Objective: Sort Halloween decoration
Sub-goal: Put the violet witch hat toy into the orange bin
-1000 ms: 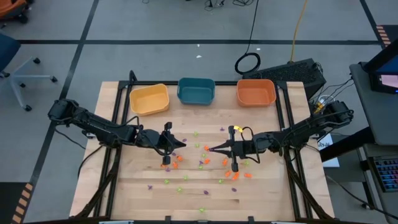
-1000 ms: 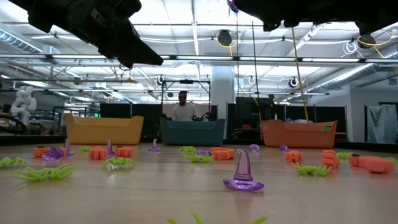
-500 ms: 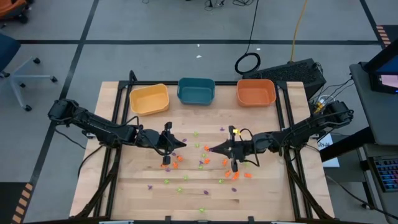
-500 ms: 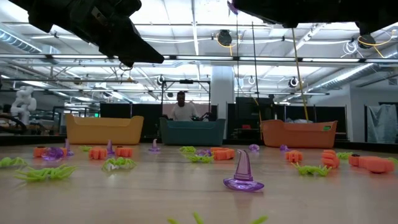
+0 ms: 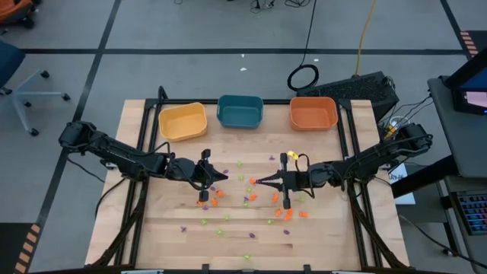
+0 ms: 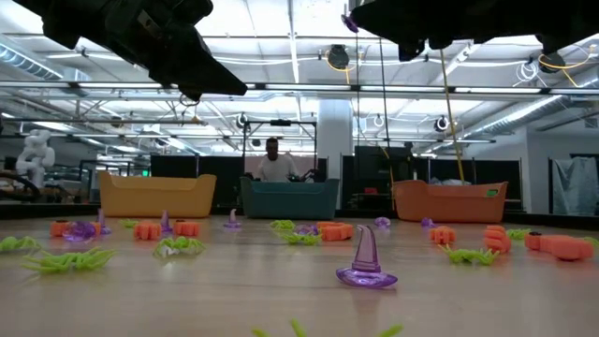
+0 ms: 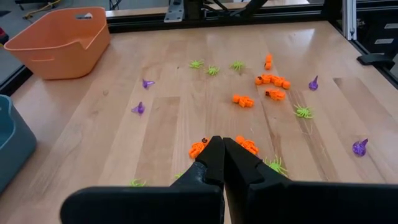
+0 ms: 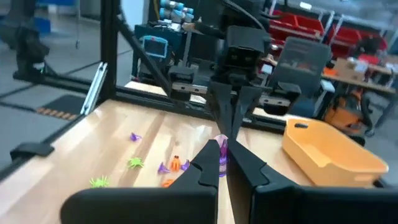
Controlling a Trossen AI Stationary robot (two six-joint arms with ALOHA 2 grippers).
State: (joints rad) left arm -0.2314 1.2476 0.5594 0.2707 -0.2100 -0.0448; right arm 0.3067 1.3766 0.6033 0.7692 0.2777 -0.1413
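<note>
Tiny orange, light-green and purple Halloween trinkets (image 5: 245,199) lie scattered over the middle of the wooden table (image 5: 167,228). A purple witch hat (image 6: 364,262) stands on its brim near the front. My right gripper (image 5: 256,182) hangs above the table's middle, shut on a small purple trinket (image 8: 222,154), which also shows high up in the low view (image 6: 348,16). My left gripper (image 5: 223,176) faces it from the left, shut and empty (image 7: 222,148), above some orange trinkets (image 7: 247,145). My right gripper pinches the purple trinket (image 8: 222,163) between the free ends of its two fingers. The fingers lie about level and point toward the table's left. The trinket is lifted well clear of the table.
Three bins stand along the far edge: yellow (image 5: 183,121), teal (image 5: 240,111) and orange (image 5: 313,113). A black frame rail (image 5: 351,144) runs along each side of the table. A person (image 6: 273,161) sits behind the teal bin, beyond the table.
My right gripper has rolled a little about its own pointing line, back and forth, while staying in place and keeping the purple trinket. My left gripper has kept still.
</note>
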